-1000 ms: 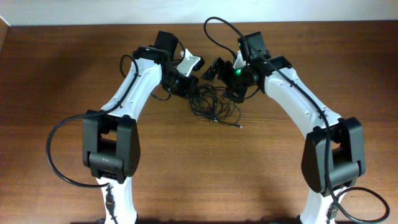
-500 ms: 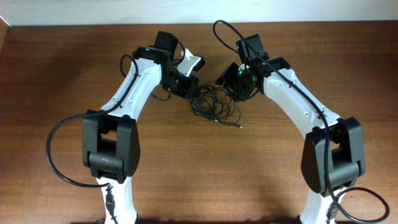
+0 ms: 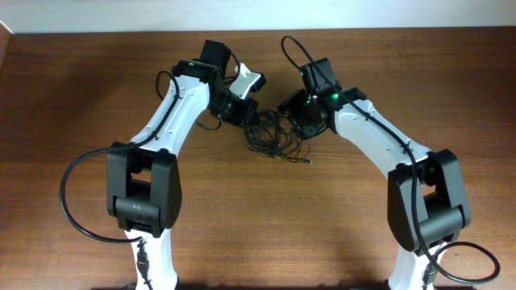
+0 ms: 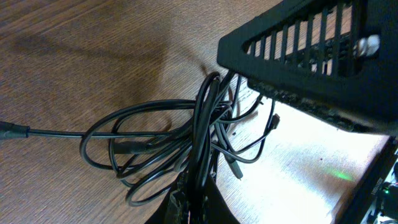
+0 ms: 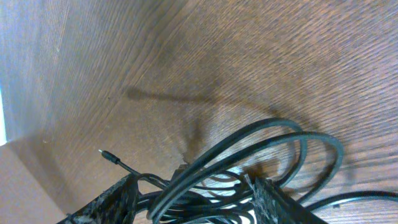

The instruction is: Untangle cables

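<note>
L gripper [image 4: 207, 124]: fingers closed. A bunch of strands from the cables [image 4: 155, 149] is pinched btwn them. Rest of the tangle lies just beside it on the wood table [image 4: 74, 56], w/ one straight end trailing further off. R gripper [image 5: 193, 202]: spread, wide. Several loops pass btwn its fingers [image 5: 106, 205] and arc out just ahead of the tips, resting on the wood. A small plug [image 5: 104, 154] lies free near one finger. From overhead both grippers sit close together, w/ the tangle btwn them and just on the arm-base side.
</note>
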### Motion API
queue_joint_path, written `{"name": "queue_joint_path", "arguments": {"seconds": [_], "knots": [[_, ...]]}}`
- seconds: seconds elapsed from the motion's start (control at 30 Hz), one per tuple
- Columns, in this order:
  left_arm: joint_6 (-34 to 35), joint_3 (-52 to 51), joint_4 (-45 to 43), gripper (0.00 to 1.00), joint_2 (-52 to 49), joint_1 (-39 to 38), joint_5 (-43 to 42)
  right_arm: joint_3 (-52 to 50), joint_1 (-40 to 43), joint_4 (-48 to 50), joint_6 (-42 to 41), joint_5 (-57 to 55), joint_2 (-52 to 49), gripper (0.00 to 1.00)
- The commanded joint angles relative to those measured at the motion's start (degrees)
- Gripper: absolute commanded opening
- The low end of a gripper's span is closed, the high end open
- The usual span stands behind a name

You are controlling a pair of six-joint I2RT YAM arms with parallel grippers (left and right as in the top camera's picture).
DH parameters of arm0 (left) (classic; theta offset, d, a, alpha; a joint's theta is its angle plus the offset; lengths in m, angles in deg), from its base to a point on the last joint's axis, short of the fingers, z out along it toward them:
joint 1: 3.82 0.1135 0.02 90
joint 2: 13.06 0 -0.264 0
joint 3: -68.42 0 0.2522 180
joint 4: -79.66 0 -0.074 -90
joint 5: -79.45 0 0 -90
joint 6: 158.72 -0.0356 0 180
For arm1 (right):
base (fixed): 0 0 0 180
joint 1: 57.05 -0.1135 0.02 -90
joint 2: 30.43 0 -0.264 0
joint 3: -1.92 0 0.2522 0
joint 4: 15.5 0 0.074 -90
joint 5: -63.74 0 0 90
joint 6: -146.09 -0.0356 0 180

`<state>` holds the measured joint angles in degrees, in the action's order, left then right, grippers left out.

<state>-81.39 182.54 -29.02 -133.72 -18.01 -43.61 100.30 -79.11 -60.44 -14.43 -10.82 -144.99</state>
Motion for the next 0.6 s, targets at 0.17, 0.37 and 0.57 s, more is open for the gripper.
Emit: {"name": "queue_joint_path", "arguments": {"seconds": [0.17, 0.37, 0.57], "knots": [[-3.7, -0.1, 0.1, 0.01, -0.6, -0.1, -8.2, -0.5, -3.3, -1.3, -0.4, -7.6, -0.3, 0.59], [-3.7, -0.1, 0.1, 0.01, -0.6, -0.1, -8.1, -0.5, -3.8, -3.1, 0.8, -13.1, -0.3, 0.41], [-3.7, -0.1, 0.1, 0.0, -0.6, -0.1, -7.1, -0.5, -3.5, -8.5, 7.3, -9.7, -0.1, 0.04]]}}
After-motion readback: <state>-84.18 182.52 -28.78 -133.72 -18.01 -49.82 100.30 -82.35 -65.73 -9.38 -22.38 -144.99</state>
